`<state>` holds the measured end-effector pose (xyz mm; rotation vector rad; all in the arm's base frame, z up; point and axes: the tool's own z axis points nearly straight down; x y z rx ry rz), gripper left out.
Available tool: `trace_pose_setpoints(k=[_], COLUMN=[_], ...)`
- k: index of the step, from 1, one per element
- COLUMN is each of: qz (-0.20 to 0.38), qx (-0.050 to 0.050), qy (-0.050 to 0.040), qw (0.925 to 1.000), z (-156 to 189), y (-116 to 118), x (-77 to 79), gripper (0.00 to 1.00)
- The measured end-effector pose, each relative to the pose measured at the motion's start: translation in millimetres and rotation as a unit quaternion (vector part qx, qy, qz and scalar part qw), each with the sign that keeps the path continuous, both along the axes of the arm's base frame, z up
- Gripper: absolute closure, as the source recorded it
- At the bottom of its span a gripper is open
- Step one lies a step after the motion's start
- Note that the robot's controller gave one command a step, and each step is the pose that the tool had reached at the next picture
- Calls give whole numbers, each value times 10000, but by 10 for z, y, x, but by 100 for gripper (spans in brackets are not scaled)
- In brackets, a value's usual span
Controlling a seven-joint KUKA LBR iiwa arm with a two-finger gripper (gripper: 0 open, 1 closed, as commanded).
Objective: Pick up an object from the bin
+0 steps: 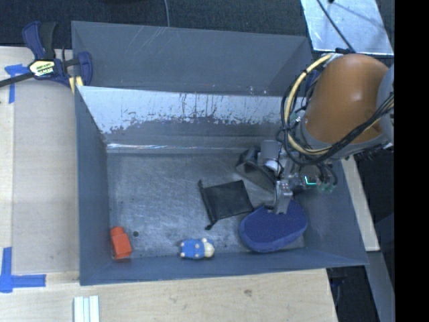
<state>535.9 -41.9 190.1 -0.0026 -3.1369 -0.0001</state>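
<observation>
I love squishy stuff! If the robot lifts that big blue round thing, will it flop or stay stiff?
Probably squishy: the blue round thing looks padded, with soft rounded edges. It lies flat and wide on the floor of the bin, so it likely won't roll. It may sag a little if lifted by one edge.

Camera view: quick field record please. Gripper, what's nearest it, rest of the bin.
gripper: low at the right of the grey metal bin, at the rear edge of the dark blue oval pad
nearest: black flat square piece left of the pad; grey crumpled piece behind it
elsewhere: orange block front-left; small blue-and-white toy front-middle
grasp: cannot tell
</observation>
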Motion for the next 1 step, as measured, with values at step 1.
trace_pose_setpoints(k=[1], qz=[1330], qx=[9], qy=[-23], qw=[9911], z=[-1208], y=[495], x=[-28], gripper=[0])
